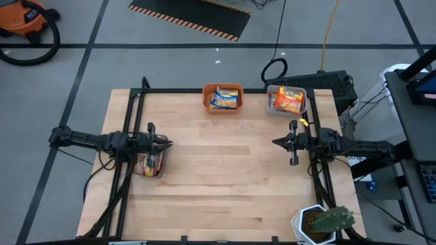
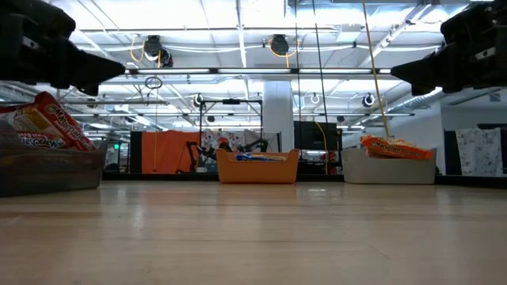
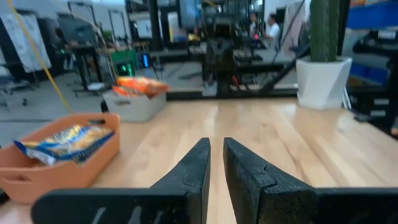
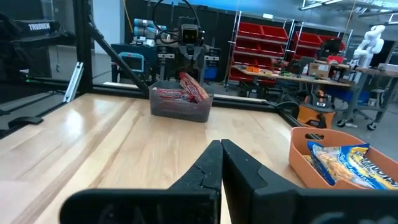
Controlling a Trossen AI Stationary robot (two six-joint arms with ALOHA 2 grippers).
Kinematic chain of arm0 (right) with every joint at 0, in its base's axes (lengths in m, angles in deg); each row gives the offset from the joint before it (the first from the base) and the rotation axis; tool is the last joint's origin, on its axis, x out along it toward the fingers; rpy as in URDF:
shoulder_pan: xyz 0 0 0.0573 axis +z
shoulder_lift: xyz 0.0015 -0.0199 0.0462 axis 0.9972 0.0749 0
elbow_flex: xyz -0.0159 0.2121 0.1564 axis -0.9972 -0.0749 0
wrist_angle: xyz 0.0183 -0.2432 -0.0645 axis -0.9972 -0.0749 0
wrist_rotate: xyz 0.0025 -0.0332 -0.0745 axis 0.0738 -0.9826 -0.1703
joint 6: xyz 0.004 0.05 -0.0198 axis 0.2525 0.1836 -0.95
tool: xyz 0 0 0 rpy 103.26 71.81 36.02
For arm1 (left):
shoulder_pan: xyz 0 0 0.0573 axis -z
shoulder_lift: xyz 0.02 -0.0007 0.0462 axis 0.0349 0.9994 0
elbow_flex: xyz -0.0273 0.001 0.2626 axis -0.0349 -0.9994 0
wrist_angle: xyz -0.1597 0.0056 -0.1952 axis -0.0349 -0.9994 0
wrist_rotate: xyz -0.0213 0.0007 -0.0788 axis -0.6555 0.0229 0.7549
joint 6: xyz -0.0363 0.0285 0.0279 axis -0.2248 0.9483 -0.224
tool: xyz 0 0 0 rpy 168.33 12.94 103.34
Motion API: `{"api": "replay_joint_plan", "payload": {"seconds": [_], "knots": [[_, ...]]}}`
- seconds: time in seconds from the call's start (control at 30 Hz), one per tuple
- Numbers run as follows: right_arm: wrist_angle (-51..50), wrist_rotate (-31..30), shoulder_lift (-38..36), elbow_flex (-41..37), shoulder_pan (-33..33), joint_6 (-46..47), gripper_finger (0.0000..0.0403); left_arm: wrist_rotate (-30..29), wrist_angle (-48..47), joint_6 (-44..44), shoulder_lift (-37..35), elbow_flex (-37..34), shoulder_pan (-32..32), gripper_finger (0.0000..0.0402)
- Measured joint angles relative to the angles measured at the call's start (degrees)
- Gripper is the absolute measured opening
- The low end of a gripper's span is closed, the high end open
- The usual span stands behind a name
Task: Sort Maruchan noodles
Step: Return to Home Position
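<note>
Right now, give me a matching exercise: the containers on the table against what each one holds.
Containers
1. orange plastic bin
2. light grey plastic bin
3. dark plastic bin
4. white pot

Contents
A. red-brown noodle packets
B. green cactus
C. yellow-blue noodle packets
D. orange noodle packets

Pairs: 1-C, 2-D, 3-A, 4-B.
</note>
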Motion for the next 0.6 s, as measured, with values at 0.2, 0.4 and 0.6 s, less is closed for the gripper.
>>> {"api": "replay_joint_plan", "payload": {"seconds": [0.2, 0.4, 0.6], "knots": [[0.5, -1.0, 0.0, 0.0, 0.0, 0.3, 0.0, 1.5, -4.3, 1.3, -6.7, 0.0, -1.1, 0.0051], [0.7, -1.0, 0.0, 0.0, 0.0, 0.3, 0.0, 3.2, -4.5, 3.3, -8.4, 0.0, -2.7, 0.0051], [0.7, -1.0, 0.0, 0.0, 0.0, 0.3, 0.0, 3.2, -4.6, 3.8, -8.4, 0.0, -7.9, 0.0051]]}}
